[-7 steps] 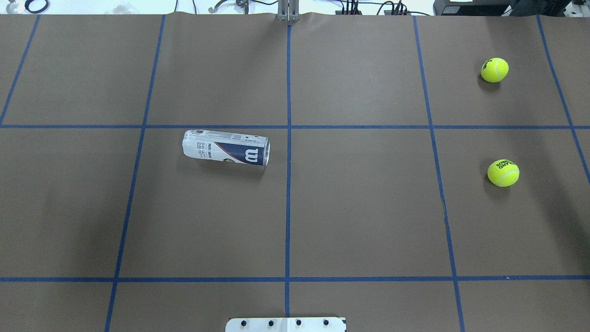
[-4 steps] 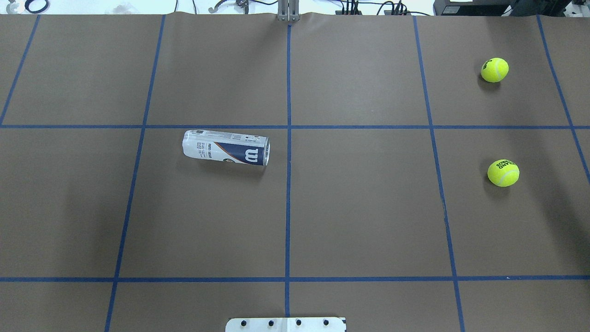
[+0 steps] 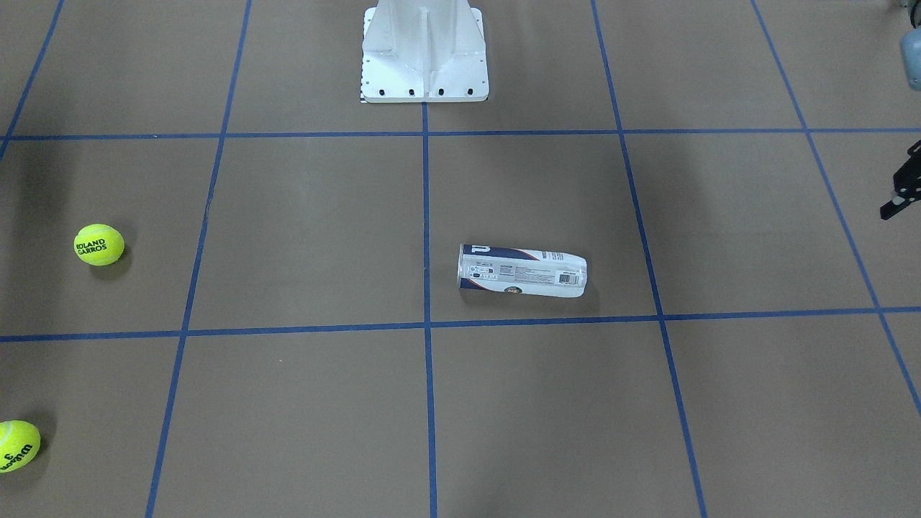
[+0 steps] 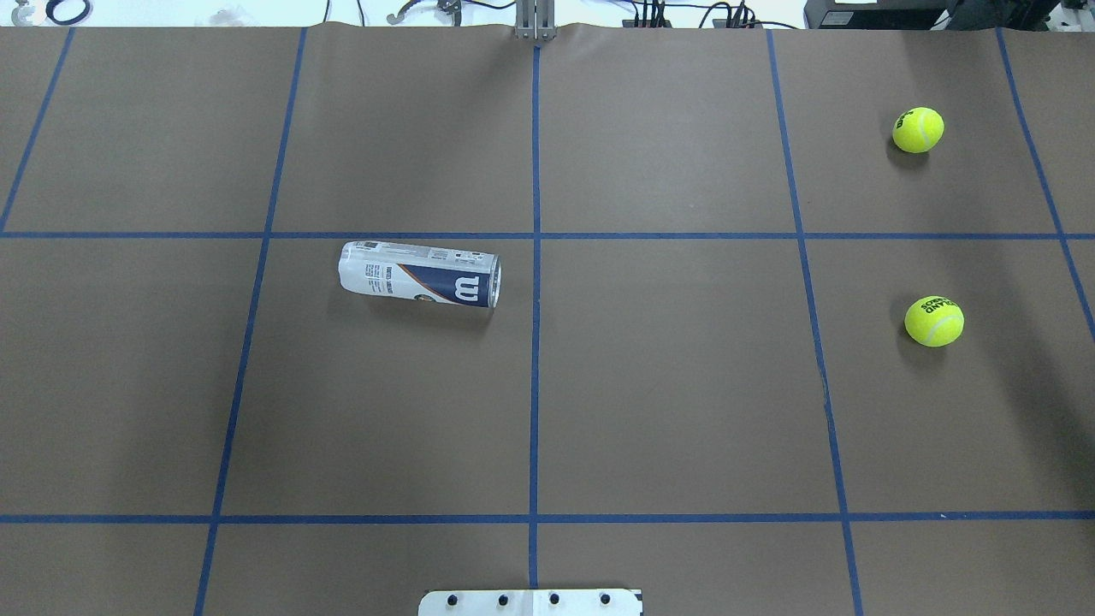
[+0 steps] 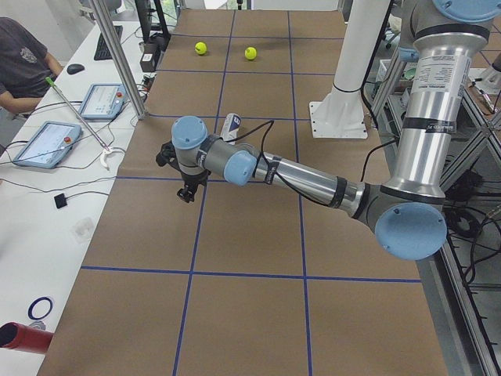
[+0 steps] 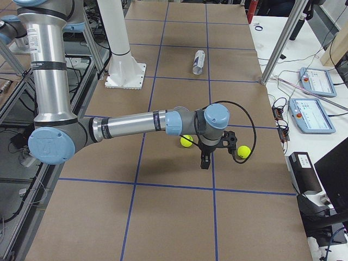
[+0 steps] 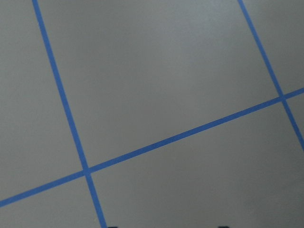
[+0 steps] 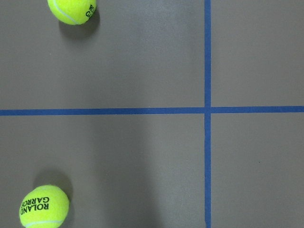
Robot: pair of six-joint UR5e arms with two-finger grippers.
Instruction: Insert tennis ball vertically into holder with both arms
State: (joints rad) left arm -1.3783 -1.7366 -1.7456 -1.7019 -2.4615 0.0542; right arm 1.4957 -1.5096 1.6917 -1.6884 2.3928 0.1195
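The holder (image 4: 419, 274) lies on its side left of the table's centre line, also seen in the front-facing view as the holder (image 3: 523, 271). Two yellow tennis balls rest at the far right: one tennis ball (image 4: 918, 129) farther back, the other tennis ball (image 4: 934, 321) nearer. The right wrist view shows both, one ball (image 8: 71, 9) at the top and one ball (image 8: 43, 206) at the bottom left. My right gripper (image 6: 205, 160) hangs above the paper to the right of the balls. My left gripper (image 5: 186, 190) hovers well to the left of the holder. The left one is partly open and the right one is open.
The white pedestal base (image 3: 424, 57) stands at the robot's side of the table. Blue tape lines grid the brown paper. A side bench with tablets (image 5: 47, 143) and a seated person (image 5: 19, 59) runs along the far table edge.
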